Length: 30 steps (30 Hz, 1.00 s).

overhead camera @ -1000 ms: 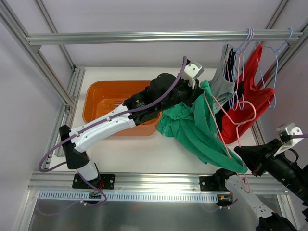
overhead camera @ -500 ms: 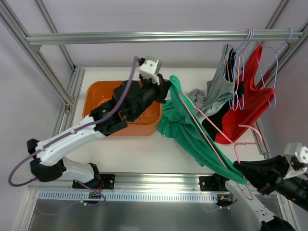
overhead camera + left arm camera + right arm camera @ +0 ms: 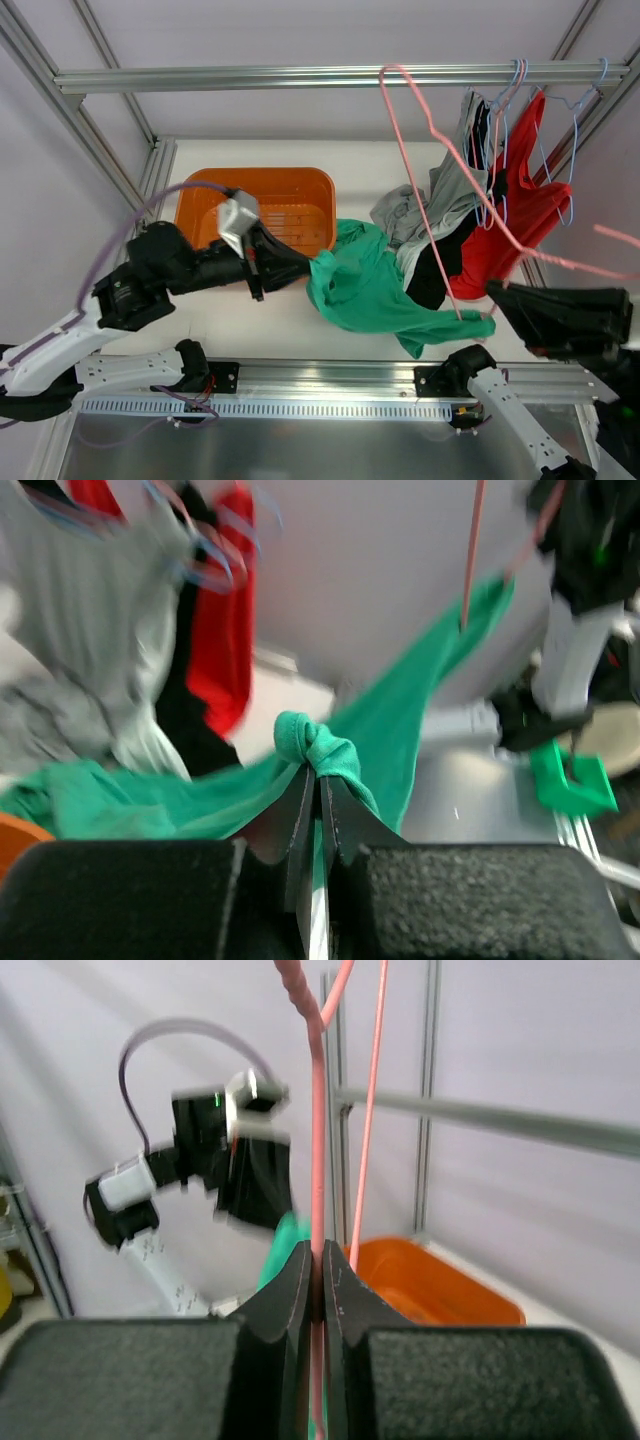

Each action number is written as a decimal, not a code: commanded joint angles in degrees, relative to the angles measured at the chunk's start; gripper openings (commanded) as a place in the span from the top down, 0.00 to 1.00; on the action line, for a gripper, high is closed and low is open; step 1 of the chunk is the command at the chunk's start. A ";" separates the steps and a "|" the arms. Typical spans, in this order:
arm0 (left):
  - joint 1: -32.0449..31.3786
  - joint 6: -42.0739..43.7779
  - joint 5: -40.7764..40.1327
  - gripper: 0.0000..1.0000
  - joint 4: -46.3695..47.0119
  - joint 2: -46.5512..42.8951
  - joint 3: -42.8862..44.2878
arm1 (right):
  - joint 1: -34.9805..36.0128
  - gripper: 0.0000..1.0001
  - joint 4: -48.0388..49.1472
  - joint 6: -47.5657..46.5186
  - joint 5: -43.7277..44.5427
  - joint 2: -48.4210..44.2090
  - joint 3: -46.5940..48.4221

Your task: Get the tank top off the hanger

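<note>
Stretching sideways high over the table (image 3: pixel 290 325), the green tank top (image 3: pixel 365 295) has one bunched end pinched in the shut left gripper (image 3: pixel 303 268). Its far tip seems caught on the pink hanger (image 3: pixel 318 1160), whose wire the right gripper (image 3: pixel 317 1260) clamps tight, raised and well right.

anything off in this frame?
Yes. The pink hanger, clamped in the right tool, stands steeply tilted. The green tank top, pinched in the left tool, seems caught on the hanger's wire at its far end, so it isn't free. Motion blur hides the exact snag.
</note>
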 commanded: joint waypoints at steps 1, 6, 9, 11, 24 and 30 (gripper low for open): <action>-0.04 -2.90 12.74 1.00 -4.84 4.49 -8.51 | -0.42 1.00 36.13 13.00 4.67 5.30 -9.35; -0.39 -6.25 9.68 1.00 -2.83 10.91 -19.75 | -0.33 1.00 69.75 14.98 8.54 7.51 -27.56; -0.57 -7.83 5.37 1.00 -1.86 13.11 -24.15 | -0.33 1.00 75.62 10.50 8.73 8.39 -32.31; -0.57 -10.10 0.45 1.00 -1.85 13.55 -25.48 | -0.33 1.00 64.17 6.38 8.99 8.21 -30.58; -0.57 -10.39 -8.09 0.01 -5.28 3.89 -25.50 | -0.33 1.00 -25.95 -9.11 28.85 12.85 -5.00; -0.57 -6.96 -8.70 0.01 -8.35 0.89 -23.56 | -0.33 1.00 -24.41 -8.14 33.58 21.55 0.44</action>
